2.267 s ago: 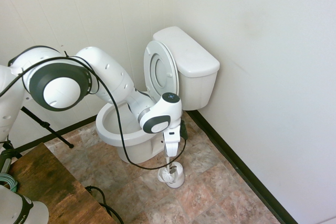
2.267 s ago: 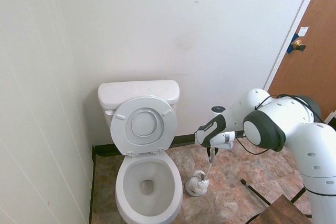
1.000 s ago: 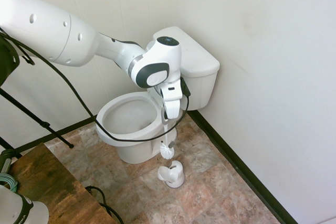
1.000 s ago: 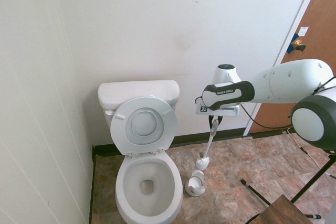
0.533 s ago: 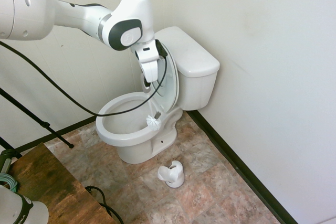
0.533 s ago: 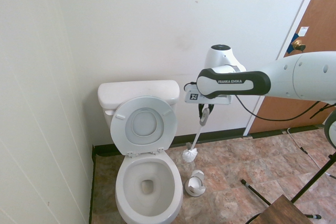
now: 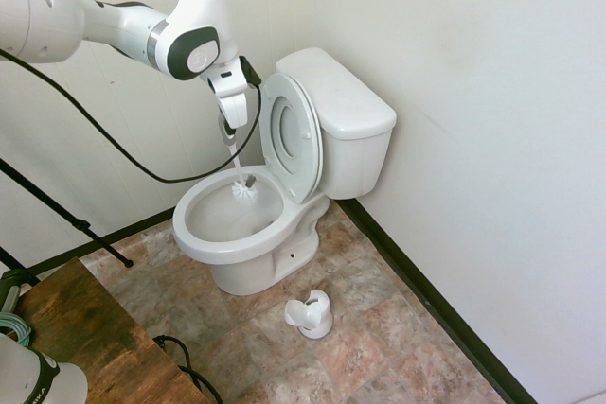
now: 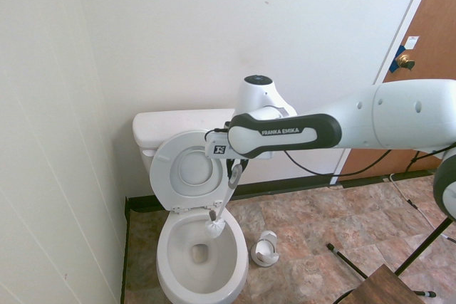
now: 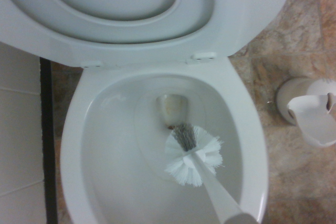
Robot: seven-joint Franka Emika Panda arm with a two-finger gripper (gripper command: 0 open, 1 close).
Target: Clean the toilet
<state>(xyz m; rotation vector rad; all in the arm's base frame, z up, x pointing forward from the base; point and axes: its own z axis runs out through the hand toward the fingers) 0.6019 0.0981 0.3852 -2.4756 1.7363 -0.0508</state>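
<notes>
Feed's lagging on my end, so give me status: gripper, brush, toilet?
Gripper shut on brush, pointing down. Brush head above the open bowl of the toilet, not in the water. Seat and cover up. Holder empty on floor; nothing blocking.

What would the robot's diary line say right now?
gripper: shut on toilet brush | brush: above toilet bowl | seat: up | brush holder: floor

white arm (image 8: 399, 115), rounded shells, dark grey joint bands, "FRANKA EMIKA" lettering above the fingers, black cable (image 7: 114, 153) trailing off.
</notes>
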